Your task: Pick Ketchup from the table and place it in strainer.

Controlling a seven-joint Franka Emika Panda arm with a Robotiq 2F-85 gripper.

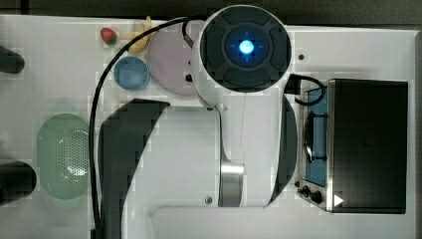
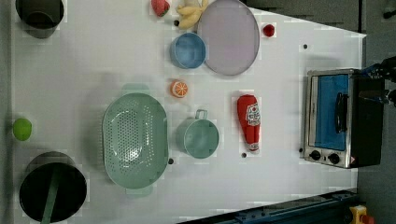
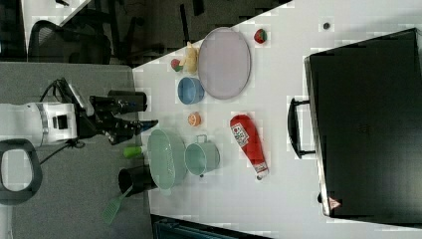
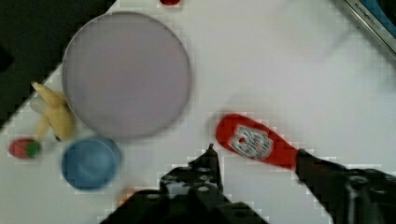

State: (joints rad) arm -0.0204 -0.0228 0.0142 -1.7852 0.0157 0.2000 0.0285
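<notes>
White arm (image 1: 239, 134) with dark joints, blue light, black cable.

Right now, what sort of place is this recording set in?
Probably a lab's mock kitchen: a white table with toy food such as a ketchup bottle, a strainer and a small toaster oven.

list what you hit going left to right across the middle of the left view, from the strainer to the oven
strainer → green cup → ketchup → toaster oven
</notes>
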